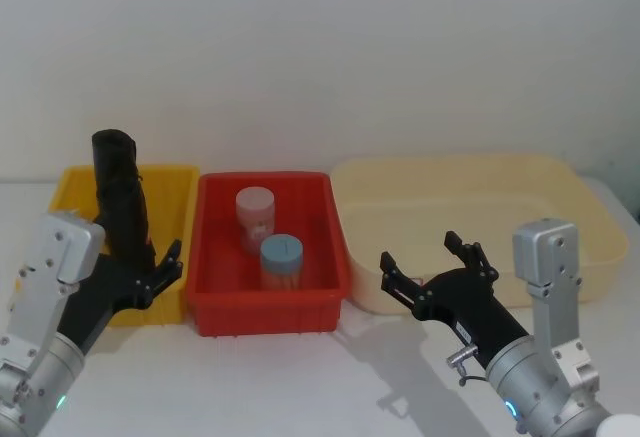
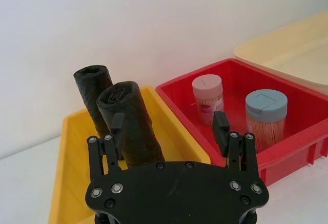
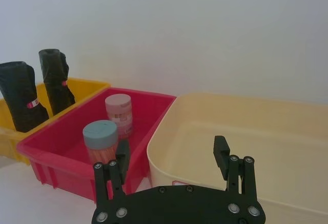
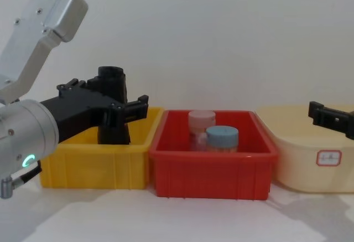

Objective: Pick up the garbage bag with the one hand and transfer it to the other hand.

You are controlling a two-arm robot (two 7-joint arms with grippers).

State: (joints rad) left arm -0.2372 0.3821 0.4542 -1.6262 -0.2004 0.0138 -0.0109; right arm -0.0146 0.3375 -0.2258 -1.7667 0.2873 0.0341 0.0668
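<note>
- Left gripper (image 2: 169,127), green ring, at the yellow bin's (image 2: 72,167) front edge: jaws wide, holding nothing.
- Right gripper (image 1: 420,250) idle before the cream tub (image 1: 500,207), spread, empty.
- Garbage bag (image 2: 130,126) upright in the bin, ahead of the left gripper; thinner roll (image 2: 92,93) behind.
- Likely light, slick, slightly squashy; grip mid-body, leave the top free for handover.

Soft, bright light from above is washing evenly over the white wall (image 1: 320,57) and the desk (image 4: 166,220) without hard glare, while faint, soft-edged shadows are pooling beneath the red bin (image 4: 213,178) and spreading under the right hand (image 1: 418,249), the wall greying toward its upper corners.
</note>
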